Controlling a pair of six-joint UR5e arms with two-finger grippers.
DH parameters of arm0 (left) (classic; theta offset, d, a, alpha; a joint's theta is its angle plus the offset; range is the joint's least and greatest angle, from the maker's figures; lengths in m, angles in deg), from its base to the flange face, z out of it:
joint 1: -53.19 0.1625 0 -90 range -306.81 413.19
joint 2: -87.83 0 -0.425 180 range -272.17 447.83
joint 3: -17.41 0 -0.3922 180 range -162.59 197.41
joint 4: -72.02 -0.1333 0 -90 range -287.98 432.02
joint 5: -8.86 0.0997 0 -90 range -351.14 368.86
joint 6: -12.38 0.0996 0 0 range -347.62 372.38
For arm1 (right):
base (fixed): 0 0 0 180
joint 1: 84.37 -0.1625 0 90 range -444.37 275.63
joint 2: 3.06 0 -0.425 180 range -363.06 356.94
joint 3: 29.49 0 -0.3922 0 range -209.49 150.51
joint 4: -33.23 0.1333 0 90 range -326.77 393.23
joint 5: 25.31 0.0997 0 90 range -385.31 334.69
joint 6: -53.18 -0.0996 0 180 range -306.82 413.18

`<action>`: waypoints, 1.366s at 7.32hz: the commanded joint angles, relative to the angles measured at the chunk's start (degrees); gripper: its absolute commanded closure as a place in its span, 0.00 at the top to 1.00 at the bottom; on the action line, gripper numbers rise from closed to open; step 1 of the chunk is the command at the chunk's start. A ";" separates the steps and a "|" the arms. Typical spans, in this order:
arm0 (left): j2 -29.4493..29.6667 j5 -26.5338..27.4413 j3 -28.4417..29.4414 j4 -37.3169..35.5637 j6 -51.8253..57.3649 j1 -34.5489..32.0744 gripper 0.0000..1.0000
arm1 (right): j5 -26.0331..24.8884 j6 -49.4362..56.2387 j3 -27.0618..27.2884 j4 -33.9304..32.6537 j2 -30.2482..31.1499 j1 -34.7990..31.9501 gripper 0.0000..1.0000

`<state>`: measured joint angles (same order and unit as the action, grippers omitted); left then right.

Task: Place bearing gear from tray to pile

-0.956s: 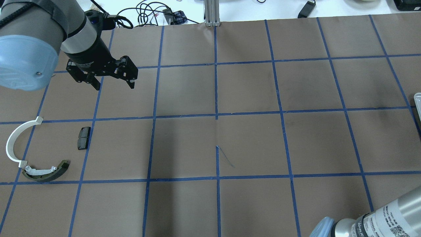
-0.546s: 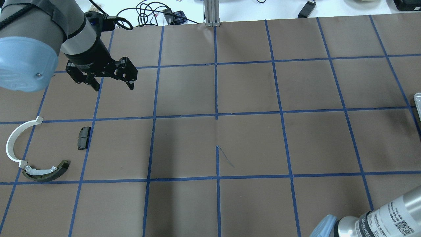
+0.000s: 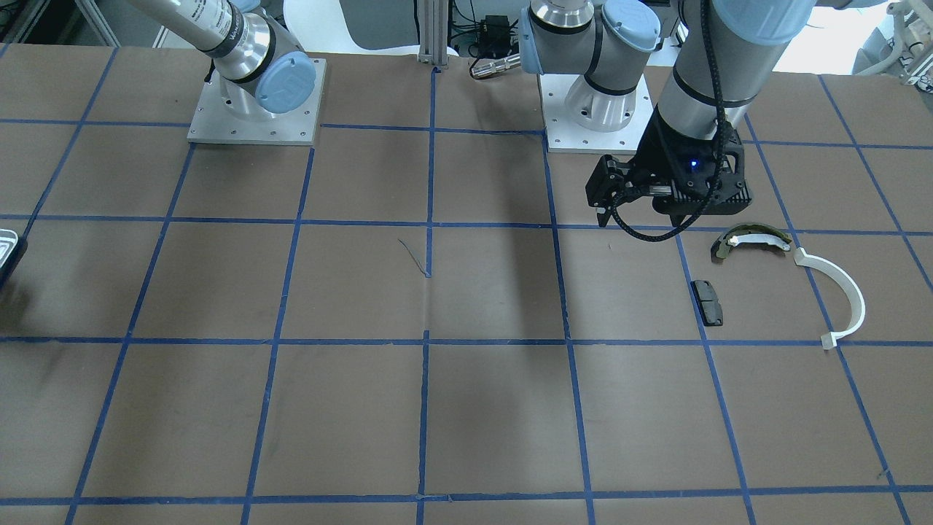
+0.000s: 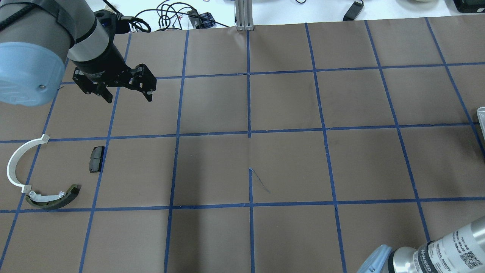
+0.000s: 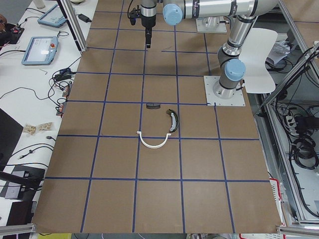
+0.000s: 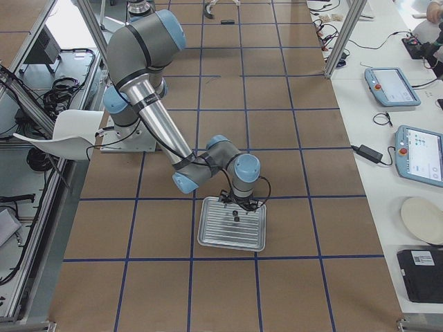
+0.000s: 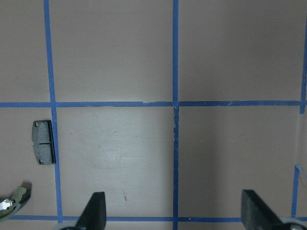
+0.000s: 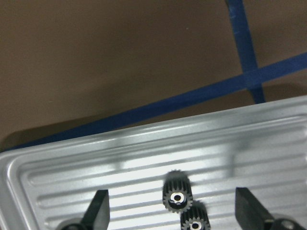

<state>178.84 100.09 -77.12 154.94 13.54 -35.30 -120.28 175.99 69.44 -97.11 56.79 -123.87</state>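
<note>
Two small dark toothed bearing gears (image 8: 177,196) lie side by side on the white ridged tray (image 8: 72,167). My right gripper (image 8: 173,211) hangs open just above them, one finger on each side. The exterior right view shows this gripper (image 6: 239,206) over the tray (image 6: 208,242). Only the tray's corner (image 4: 481,113) shows in the overhead view. The pile is at the left: olive brake shoe (image 4: 53,197), white half-ring arc (image 4: 13,167), black pad (image 4: 96,158). My left gripper (image 4: 129,99) is open and empty, above the table beyond the pile; its wrist view shows the pad (image 7: 43,142).
Brown paper with a blue tape grid (image 4: 249,132) covers the table. An aluminium post (image 4: 244,15) and cables (image 4: 170,15) stand at the far edge. The arm bases (image 3: 255,102) sit at the robot's side. Tablets (image 6: 391,86) lie on a side bench.
My left gripper has stayed in place, still open. The right arm's segment at the overhead view's bottom right has shifted a little to the right.
</note>
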 commanded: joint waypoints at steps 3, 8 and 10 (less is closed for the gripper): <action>0.31 -0.27 0.23 -0.04 -0.19 -0.01 1.00 | 0.05 0.31 1.09 -0.27 -0.09 0.39 0.78; 0.22 -0.27 0.23 -0.04 -0.10 -0.01 1.00 | -0.48 0.23 0.73 -0.71 -0.26 0.39 0.67; 0.05 -0.27 0.31 -0.21 -0.18 0.08 1.00 | -0.65 -0.21 0.65 -0.71 -0.53 0.39 0.53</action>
<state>179.02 99.83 -76.87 154.86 13.42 -35.30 -120.83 176.10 70.14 -97.81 56.44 -123.49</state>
